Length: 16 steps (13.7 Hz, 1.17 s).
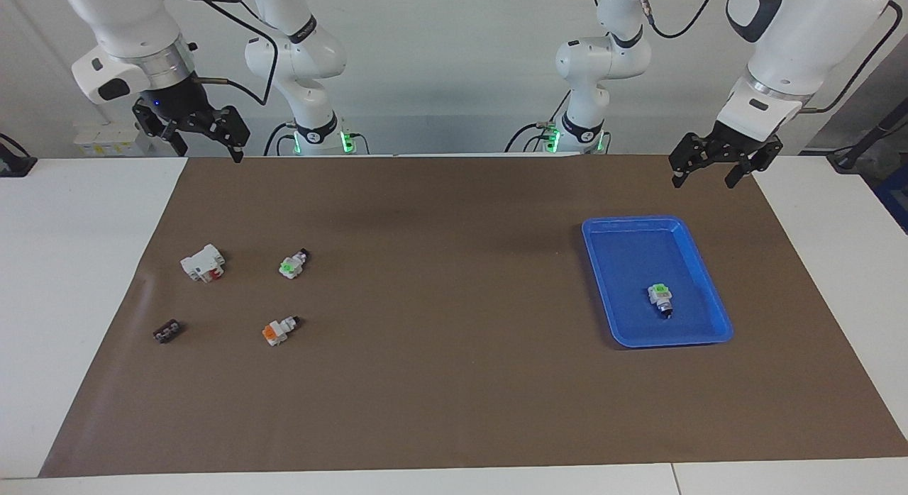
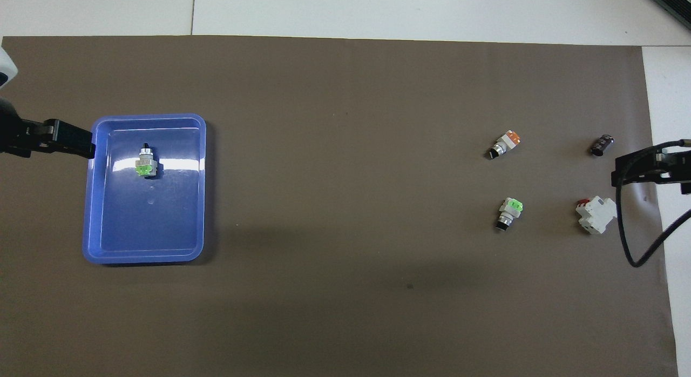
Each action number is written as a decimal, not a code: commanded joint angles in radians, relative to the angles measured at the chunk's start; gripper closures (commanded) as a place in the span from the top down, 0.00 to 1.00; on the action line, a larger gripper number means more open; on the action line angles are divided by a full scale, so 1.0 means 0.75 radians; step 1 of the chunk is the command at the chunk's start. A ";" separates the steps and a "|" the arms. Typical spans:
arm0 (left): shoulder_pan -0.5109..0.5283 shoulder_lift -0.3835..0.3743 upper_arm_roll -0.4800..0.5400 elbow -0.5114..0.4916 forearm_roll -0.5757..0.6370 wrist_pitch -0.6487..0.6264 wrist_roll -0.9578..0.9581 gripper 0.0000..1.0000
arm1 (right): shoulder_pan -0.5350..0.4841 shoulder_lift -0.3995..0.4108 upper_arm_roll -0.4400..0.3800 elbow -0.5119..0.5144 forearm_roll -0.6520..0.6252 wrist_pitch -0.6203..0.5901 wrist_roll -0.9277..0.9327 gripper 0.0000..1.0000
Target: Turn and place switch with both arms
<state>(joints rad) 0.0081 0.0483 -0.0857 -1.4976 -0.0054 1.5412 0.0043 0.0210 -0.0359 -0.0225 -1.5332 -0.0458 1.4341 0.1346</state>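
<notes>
One green-capped switch (image 1: 292, 265) lies on its side on the brown mat toward the right arm's end; it also shows in the overhead view (image 2: 509, 211). A second, alike switch (image 1: 660, 298) lies in the blue tray (image 1: 699, 268) toward the left arm's end, also seen from overhead (image 2: 145, 165). My right gripper (image 1: 211, 153) hangs open and empty, high over the mat's edge at its own end (image 2: 629, 174). My left gripper (image 1: 704, 181) hangs open and empty over the mat beside the tray's rim (image 2: 73, 142).
An orange-capped switch (image 1: 279, 329) lies farther from the robots than the loose green switch. A bigger white block with red (image 1: 203, 262) and a small black part (image 1: 167, 331) lie toward the right arm's end. Two slimmer arms with green-lit bases (image 1: 319, 137) stand at the back.
</notes>
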 commanded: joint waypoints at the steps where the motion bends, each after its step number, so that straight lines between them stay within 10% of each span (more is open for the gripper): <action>1: 0.006 -0.040 -0.002 -0.046 0.001 0.019 -0.008 1.00 | 0.003 -0.020 0.001 -0.005 -0.027 -0.014 0.005 1.00; 16: 0.006 -0.040 -0.002 -0.046 0.001 0.019 -0.008 1.00 | -0.048 -0.067 -0.007 -0.111 -0.021 0.112 -0.096 1.00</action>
<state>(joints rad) 0.0081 0.0481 -0.0857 -1.4976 -0.0054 1.5412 0.0043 -0.0001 -0.0569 -0.0351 -1.5770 -0.0459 1.4689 0.0851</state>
